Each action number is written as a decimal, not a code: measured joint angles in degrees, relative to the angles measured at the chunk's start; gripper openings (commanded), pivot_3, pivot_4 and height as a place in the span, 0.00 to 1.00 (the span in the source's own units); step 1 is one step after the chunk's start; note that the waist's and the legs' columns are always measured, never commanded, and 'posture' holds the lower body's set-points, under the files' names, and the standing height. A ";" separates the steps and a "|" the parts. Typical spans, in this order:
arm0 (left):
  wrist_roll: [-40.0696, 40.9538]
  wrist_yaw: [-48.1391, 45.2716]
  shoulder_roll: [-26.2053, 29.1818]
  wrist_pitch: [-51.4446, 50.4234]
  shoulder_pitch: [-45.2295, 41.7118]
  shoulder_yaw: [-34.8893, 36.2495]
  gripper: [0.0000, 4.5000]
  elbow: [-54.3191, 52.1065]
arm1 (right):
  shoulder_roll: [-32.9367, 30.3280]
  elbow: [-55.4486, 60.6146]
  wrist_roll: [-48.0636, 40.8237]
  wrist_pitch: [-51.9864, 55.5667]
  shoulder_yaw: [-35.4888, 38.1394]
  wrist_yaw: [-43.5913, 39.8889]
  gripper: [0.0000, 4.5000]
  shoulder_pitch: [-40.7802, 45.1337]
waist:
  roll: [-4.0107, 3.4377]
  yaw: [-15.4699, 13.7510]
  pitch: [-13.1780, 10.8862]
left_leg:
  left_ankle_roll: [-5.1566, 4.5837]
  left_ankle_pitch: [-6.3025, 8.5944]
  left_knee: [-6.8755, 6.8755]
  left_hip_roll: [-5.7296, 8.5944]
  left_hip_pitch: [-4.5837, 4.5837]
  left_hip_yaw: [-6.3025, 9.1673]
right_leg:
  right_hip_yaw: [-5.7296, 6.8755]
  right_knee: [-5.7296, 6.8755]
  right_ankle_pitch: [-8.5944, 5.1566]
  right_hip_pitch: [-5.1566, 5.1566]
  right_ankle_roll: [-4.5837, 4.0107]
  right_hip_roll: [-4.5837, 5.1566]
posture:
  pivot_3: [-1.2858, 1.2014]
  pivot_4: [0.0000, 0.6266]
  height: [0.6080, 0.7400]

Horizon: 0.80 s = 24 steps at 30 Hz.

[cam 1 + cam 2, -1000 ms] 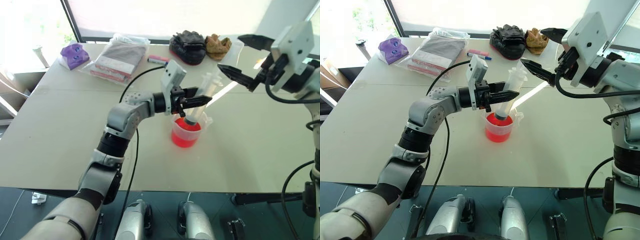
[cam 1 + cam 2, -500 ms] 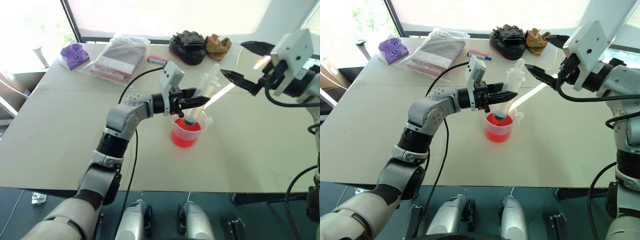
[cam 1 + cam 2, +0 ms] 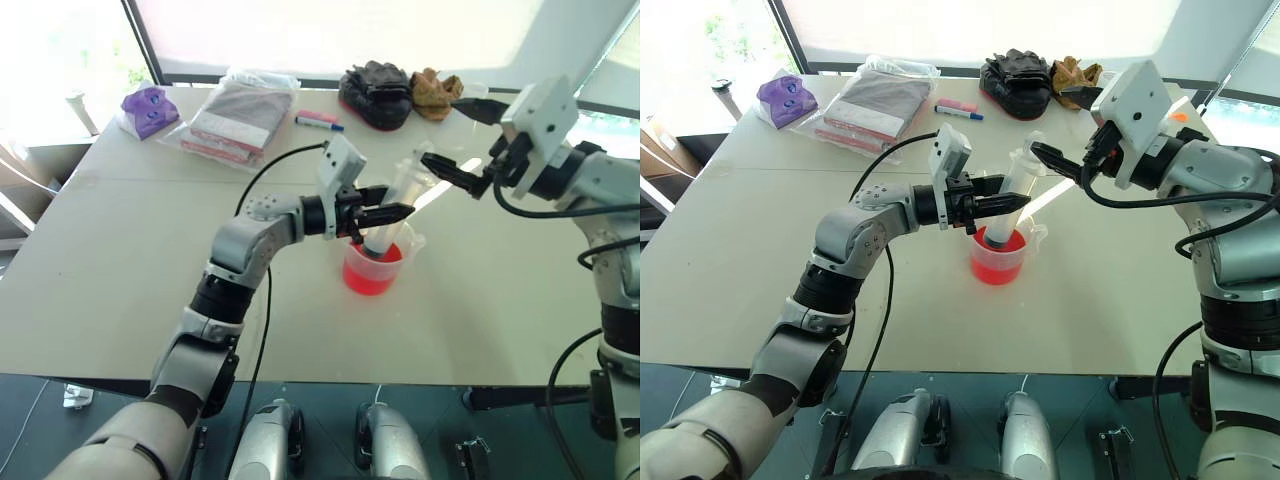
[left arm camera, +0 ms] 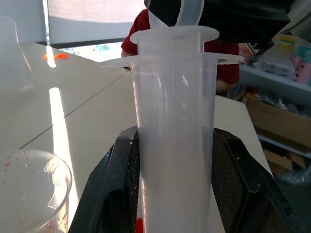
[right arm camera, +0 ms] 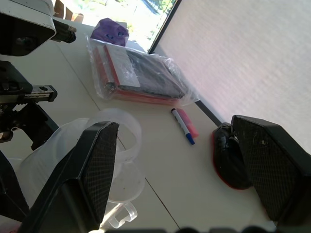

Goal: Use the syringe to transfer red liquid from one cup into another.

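Leaning over the handled beaker (image 3: 998, 257) of red liquid (image 3: 992, 268) near the table (image 3: 740, 250) centre: syringe (image 3: 1012, 190), long axis steeply tilted, tip down in the beaker, plunger end up and toward the right gripper (image 3: 1062, 133). Clamped at mid-barrel between the closed fingers of the left gripper (image 3: 1008, 202). Spread wide, holding nothing, right fingers either side of the plunger top.
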State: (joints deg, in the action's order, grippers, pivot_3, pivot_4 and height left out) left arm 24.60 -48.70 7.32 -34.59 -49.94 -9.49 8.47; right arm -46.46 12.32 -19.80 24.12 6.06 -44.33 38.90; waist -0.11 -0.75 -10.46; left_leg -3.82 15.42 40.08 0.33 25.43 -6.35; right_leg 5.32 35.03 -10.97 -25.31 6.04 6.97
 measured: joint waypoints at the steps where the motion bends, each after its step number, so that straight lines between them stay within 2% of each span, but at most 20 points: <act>1: -0.26 -0.05 0.06 0.22 0.09 -0.12 0.35 0.00 | 0.11 -0.15 0.18 -0.10 -0.12 -0.03 0.87 -0.01 | 0.00 0.02 0.00 | 0.00 0.00 0.00 0.00 0.00 0.00 | 0.00 0.00 0.00 0.00 0.00 0.00 | 0.52 0.24 1.00; 2: -0.35 -0.13 0.13 0.36 0.17 -0.31 0.35 0.00 | 0.30 -0.17 0.45 -0.13 -0.17 -0.08 0.87 -0.03 | 0.00 0.03 0.00 | 0.00 0.00 0.00 0.00 0.00 0.00 | 0.00 0.00 0.00 0.00 0.00 0.00 | 0.52 0.24 1.00; 5: -0.39 -0.29 0.21 0.86 0.24 -0.51 0.35 0.00 | 0.41 -0.13 0.53 -0.18 -0.29 -0.47 0.67 -0.06 | 0.00 0.04 0.00 | 0.00 0.00 0.00 0.00 0.00 0.00 | 0.00 0.01 0.00 0.00 0.00 0.00 | 0.52 0.24 1.00; 9: -0.52 -0.14 0.19 1.73 0.24 -0.56 0.35 0.00 | 0.47 0.79 0.42 -0.32 -1.19 -1.58 0.21 -0.66 | 0.00 0.04 0.00 | 0.00 0.00 0.00 0.00 0.00 0.00 | 0.00 0.00 0.00 0.00 0.00 0.00 | 0.52 0.24 1.00; 11: -0.92 0.05 0.07 2.39 0.25 -0.56 0.35 0.00 | 0.59 1.22 0.33 -0.35 -1.42 -1.85 0.01 -0.77 | 0.00 0.03 0.00 | -0.01 0.00 0.00 0.00 0.00 0.00 | 0.00 0.00 0.00 0.00 0.00 0.00 | 0.52 0.24 1.00; 24: -1.60 0.42 0.51 4.02 3.37 -0.46 0.35 -0.99 | 0.93 -1.22 0.61 -3.48 -3.13 -2.01 0.01 0.30 | 0.00 -0.01 0.00 | 0.00 0.00 0.00 0.00 0.00 0.00 | 0.00 0.00 0.00 0.00 0.00 0.01 | 0.52 0.24 1.00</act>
State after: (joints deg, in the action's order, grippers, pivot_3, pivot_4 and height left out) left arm 22.99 -48.27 7.83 -30.57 -46.57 -9.95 7.47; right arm -45.53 11.11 -19.19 20.65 2.93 -46.34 39.21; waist -0.11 -0.76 -10.46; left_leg -3.82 15.42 40.08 0.33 25.43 -6.35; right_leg 5.32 35.03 -10.97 -25.31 6.04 6.98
